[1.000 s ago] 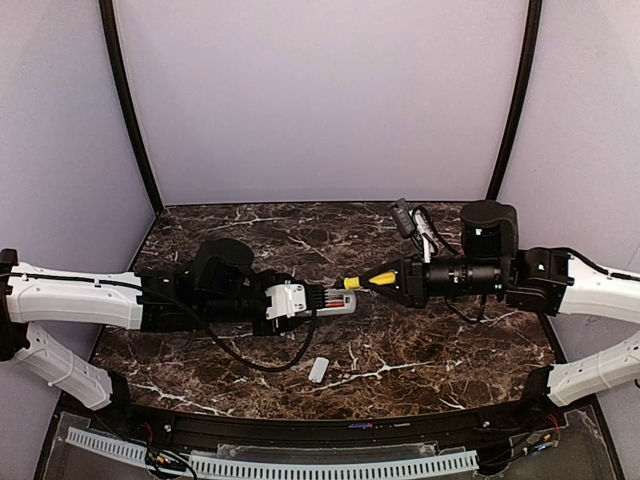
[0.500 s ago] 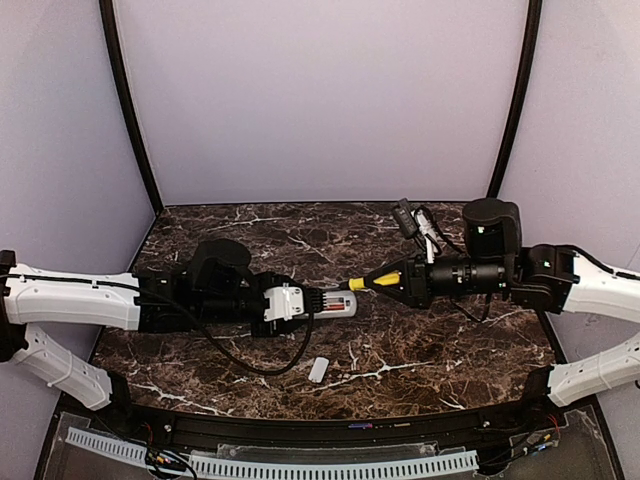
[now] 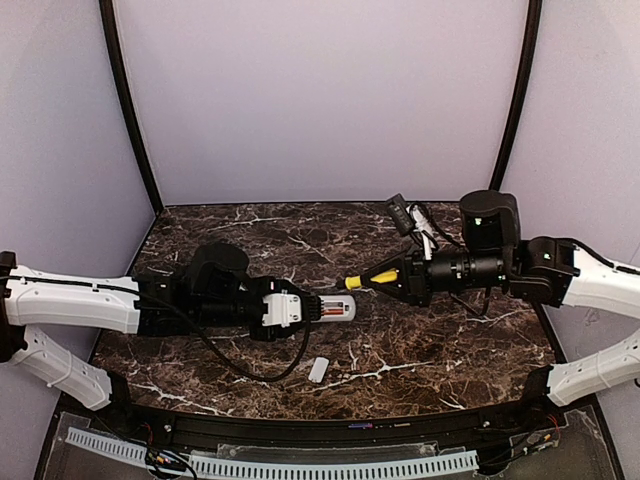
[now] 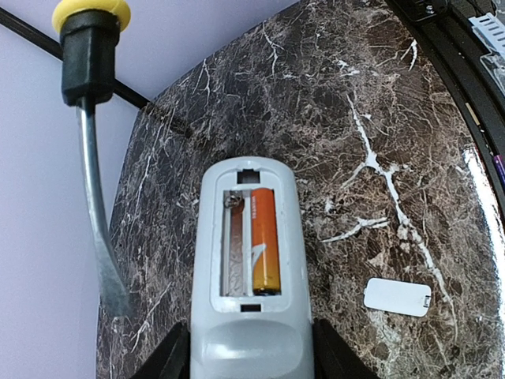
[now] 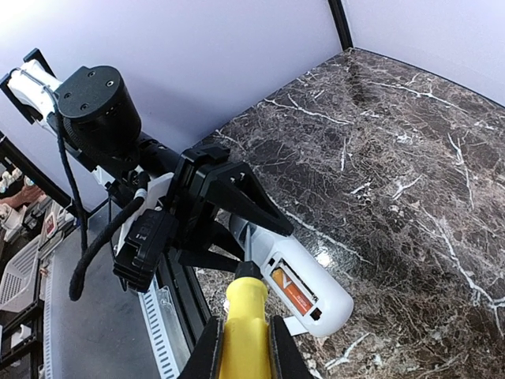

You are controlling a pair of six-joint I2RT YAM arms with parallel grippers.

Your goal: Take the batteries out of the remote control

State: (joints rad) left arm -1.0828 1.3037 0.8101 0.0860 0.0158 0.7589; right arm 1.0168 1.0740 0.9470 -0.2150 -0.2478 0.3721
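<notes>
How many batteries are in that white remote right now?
1. One orange battery lies in one slot of the open recess of the remote control; the slot beside it looks empty.

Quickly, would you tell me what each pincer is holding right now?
Left pincer: closed on the remote control.
Right pincer: closed on the yellow-handled screwdriver.
</notes>
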